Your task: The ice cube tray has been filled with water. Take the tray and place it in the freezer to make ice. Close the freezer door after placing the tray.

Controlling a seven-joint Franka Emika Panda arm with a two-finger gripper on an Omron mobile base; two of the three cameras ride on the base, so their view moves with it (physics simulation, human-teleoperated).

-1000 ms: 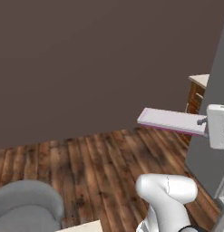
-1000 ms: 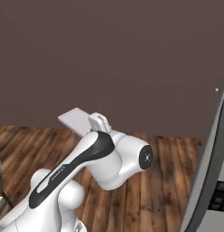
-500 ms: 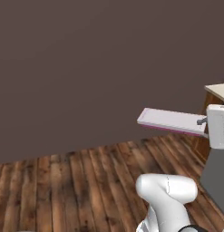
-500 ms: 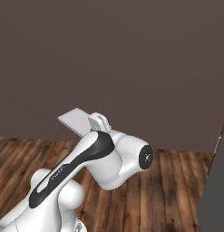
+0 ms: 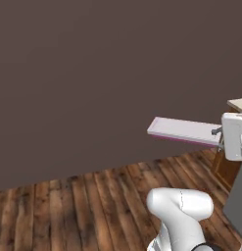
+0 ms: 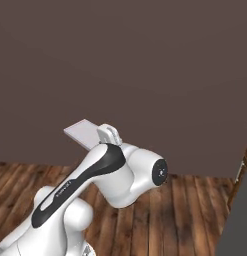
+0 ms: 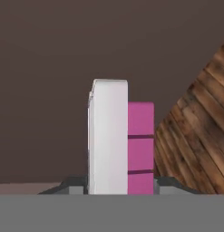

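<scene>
Lower right of the left base view: white arm base, and above it at the right edge the gripper (image 5: 221,133) clamped on the near end of the ice cube tray (image 5: 183,131). Tray sticks out flat from the hand toward frame centre, held in the air, pale lavender top, pink-purple strip along its lower edge, well above the wood floor (image 5: 83,206). Right of the hand, a bit of wooden cabinet (image 5: 225,169) with a pale countertop (image 5: 238,103), and a grey panel (image 5: 236,206) at the lower right corner; cannot tell what that panel is.

Right base view: arm fills lower left to centre, white links with dark joint. Tray (image 6: 84,133) pokes out behind the upper link, upper left of centre, only its far end visible, pale and flat. Grey slab (image 6: 238,225) at lower right edge, dark brown strip above it.

Hand view: tray (image 7: 109,136) runs straight up from bottom centre, seen edge-on, white face on the left, pink ribbed side on the right, dark finger tips (image 7: 72,185) pressed on either side at its base. Floor planks in the right part of frame.

Farthest back in all views: plain dark brown wall (image 5: 93,73).
</scene>
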